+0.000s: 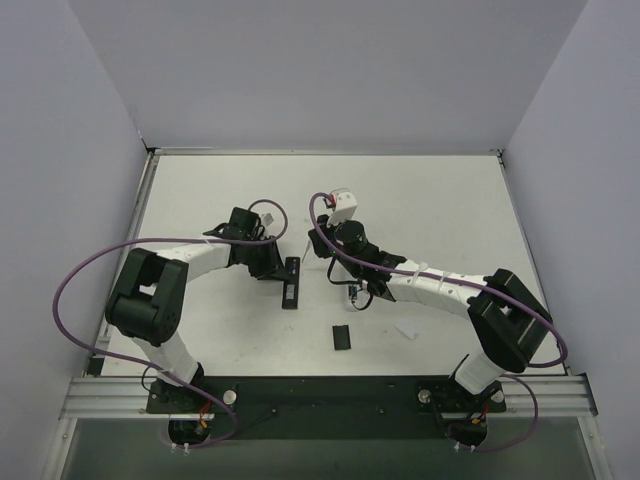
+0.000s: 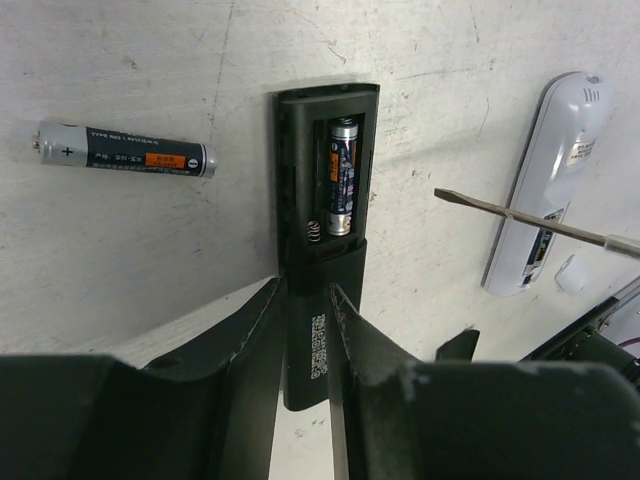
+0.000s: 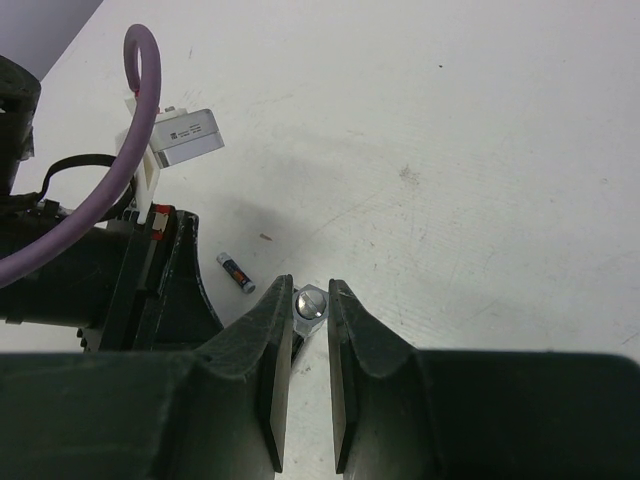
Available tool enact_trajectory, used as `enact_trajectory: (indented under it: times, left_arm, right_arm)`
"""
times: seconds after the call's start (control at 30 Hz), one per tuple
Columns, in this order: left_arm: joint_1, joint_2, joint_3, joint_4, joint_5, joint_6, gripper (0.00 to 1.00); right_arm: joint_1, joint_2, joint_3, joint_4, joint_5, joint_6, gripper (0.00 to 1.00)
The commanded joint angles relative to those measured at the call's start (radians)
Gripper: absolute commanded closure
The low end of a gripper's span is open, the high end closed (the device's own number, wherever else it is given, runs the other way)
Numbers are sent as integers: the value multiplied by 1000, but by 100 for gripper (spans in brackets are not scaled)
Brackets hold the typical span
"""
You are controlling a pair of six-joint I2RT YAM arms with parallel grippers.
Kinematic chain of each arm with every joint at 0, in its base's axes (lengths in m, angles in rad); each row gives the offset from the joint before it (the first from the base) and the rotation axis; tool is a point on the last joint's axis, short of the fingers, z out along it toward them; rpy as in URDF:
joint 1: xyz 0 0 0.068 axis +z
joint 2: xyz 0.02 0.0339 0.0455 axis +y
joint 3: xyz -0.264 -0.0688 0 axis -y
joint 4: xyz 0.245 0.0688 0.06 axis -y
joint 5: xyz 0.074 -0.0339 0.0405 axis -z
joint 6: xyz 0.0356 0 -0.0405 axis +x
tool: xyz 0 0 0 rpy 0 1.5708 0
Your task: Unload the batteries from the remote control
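The white-and-black left arm (image 1: pixel 190 262) is folding at its elbow and angling rightward, its dark two-finger left gripper (image 2: pixel 305 292) part open over a slim black remote control (image 2: pixel 322 200). The white-and-black right arm (image 1: pixel 440 288) is stretching leftward, its right gripper (image 3: pixel 310 290) pinching a thin flat-tipped metal screwdriver (image 2: pixel 510 212) between nearly closed fingers.

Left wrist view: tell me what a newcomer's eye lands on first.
The black remote, back open at centre and lying under the left arm's part-open jaws, with one battery inside. A second battery lies loose on the table at upper left. A screwdriver pokes in from the right, beside a white remote.
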Motion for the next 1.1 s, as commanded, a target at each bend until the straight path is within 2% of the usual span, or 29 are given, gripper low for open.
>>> enact_trajectory:
  times: [0.0, 0.43, 0.73, 0.87, 1.07]
  left_arm:
    - [-9, 4, -8, 52, 30, -13, 68]
    - [-43, -18, -34, 111, 78, -72, 69]
    - [-55, -85, -63, 49, 16, -66, 69]
    - [-55, -104, -106, 133, 53, -95, 68]
    - [-26, -116, -19, 70, -7, -85, 68]
  right_arm:
    - [9, -5, 7, 65, 19, 18, 100]
    - [8, -16, -7, 63, 33, 34, 100]
    - [8, -57, 1, -90, 111, 100, 100]
    - [8, -73, -10, -82, 99, 101, 100]
    - [9, -61, -18, -24, 57, 78, 100]
